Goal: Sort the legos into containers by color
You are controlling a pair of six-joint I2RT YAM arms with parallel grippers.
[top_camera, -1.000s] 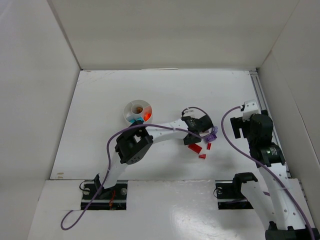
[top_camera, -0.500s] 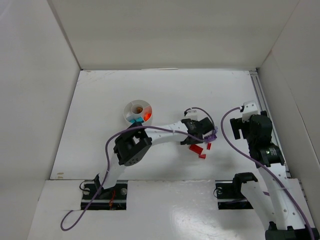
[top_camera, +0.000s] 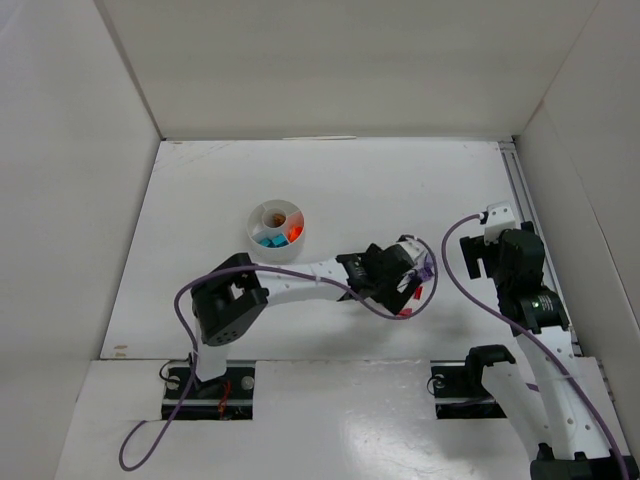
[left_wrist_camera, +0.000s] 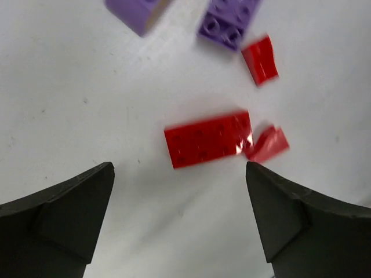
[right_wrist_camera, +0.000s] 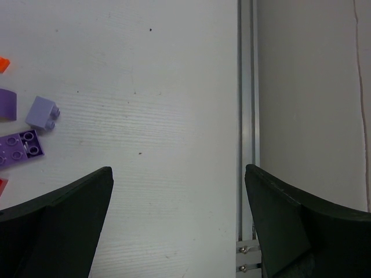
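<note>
The white divided dish (top_camera: 277, 225) holds teal and orange-red pieces. My left gripper (top_camera: 400, 292) hangs open over the loose legos right of centre. In the left wrist view a long red brick (left_wrist_camera: 208, 139) lies flat just beyond the open left gripper (left_wrist_camera: 178, 174), with a small red piece (left_wrist_camera: 268, 143) touching its right end. Another red piece (left_wrist_camera: 259, 59), a purple brick (left_wrist_camera: 229, 20) and a lighter purple one (left_wrist_camera: 136, 10) lie farther out. My right gripper (right_wrist_camera: 177, 174) is open over bare table, with purple bricks (right_wrist_camera: 20, 147) at its left.
White walls box in the table on three sides. A metal rail (right_wrist_camera: 247, 116) runs along the right edge, close to the right arm (top_camera: 520, 270). A purple cable (top_camera: 300, 262) loops along the left arm.
The left gripper's jaws have spread from nearly shut to wide open. The left arm has swung toward the near edge, over the red bricks. The right arm has stayed still.
</note>
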